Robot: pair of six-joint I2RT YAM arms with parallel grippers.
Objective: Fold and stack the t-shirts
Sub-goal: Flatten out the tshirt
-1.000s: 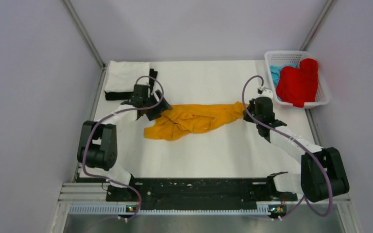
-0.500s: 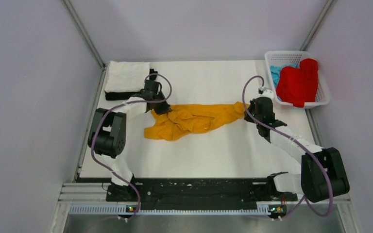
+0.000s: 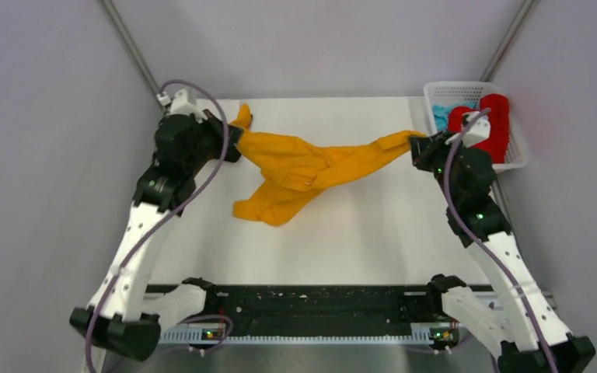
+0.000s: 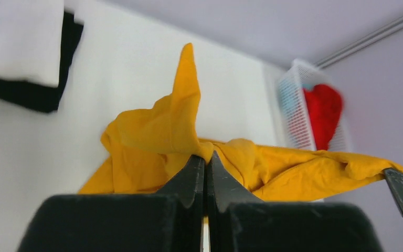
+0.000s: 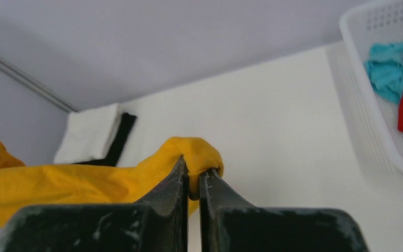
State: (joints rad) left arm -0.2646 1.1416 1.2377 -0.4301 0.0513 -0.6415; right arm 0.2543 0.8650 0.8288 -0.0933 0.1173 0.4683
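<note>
The mustard t-shirt [image 3: 311, 165] hangs stretched between both grippers above the white table, and its lower part [image 3: 268, 208] trails onto the surface. My left gripper [image 3: 233, 142] is shut on the shirt's left end; in the left wrist view the jaws [image 4: 205, 157] pinch a fold of yellow cloth [image 4: 157, 131]. Over by the basket, my right gripper [image 3: 420, 146] is shut on the right end, with a bunched yellow tip [image 5: 197, 152] between its fingers [image 5: 194, 169]. A folded white t-shirt [image 4: 16, 42] lies on a black one [image 4: 36, 97] at the back left.
A white lattice basket [image 3: 473, 88] stands at the back right corner holding a red t-shirt [image 3: 499, 130] and a light blue one [image 3: 440, 116]. Grey walls enclose the table on three sides. The arm bases sit on the black rail [image 3: 319, 299] at the near edge.
The left gripper shut on the mustard shirt's left end. Both arms then rose and drew apart, lifting the shirt off the table and pulling it taut.
</note>
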